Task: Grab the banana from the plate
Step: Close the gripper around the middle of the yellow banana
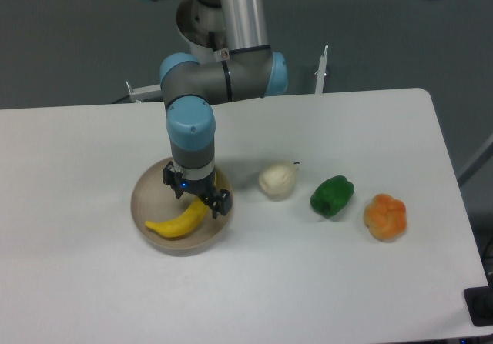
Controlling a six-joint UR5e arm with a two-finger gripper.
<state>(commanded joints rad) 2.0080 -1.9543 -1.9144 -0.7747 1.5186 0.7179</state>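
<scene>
The bright-yellow banana (pixel 176 222) lies curved in the round beige-tan plate (pixel 146 194) at the left-middle of the white table. My gripper (pixel 199 198) hangs straight down over the plate, at the banana's upper right end. Its black fingers (pixel 221 203) stand on either side of that end, with yellow showing between them. The fingers do not press on the banana but only flank it. The banana's left end rests on the plate floor.
A white pear-shaped fruit (pixel 276 180) lies just right of the plate. A green pepper (pixel 332 195) and a lumpy orange fruit (pixel 384 216) lie further right in a row. The arm's base (pixel 223 21) stands behind the plate.
</scene>
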